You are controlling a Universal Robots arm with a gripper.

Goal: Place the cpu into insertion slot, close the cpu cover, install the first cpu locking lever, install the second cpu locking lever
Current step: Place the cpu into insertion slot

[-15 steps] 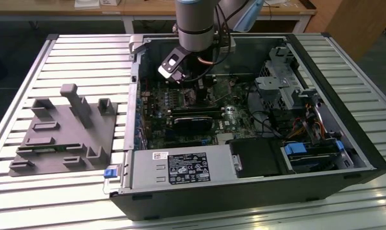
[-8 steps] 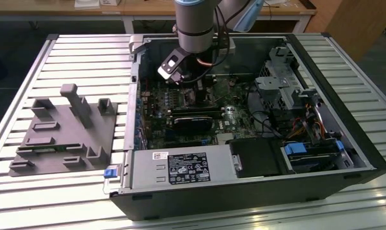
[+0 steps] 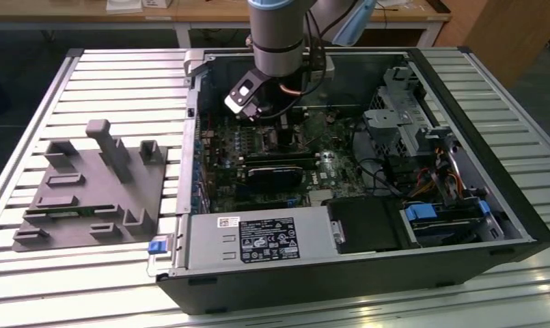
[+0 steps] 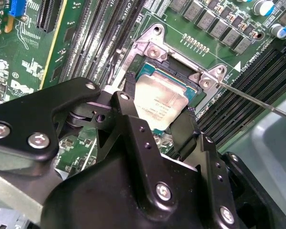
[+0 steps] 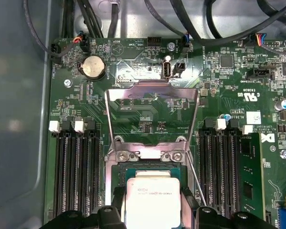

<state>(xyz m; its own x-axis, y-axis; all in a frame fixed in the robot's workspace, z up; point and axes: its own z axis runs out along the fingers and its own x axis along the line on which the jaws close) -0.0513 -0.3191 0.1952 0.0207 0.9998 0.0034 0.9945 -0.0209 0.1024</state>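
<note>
Tool (image 4: 160,98) mostly open, snug around cpu (image 4: 155,107)

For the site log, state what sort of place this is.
Probably a robotics lab or test bench: a robot arm works inside an open computer case on a slatted metal table, wooden desks behind; its gripper grips the cpu.

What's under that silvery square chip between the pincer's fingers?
The insertion slot lies under the cpu; its dark frame and silver rim show around the chip. The cpu and pincer cover the slot's centre, so its contacts are hidden.
</note>
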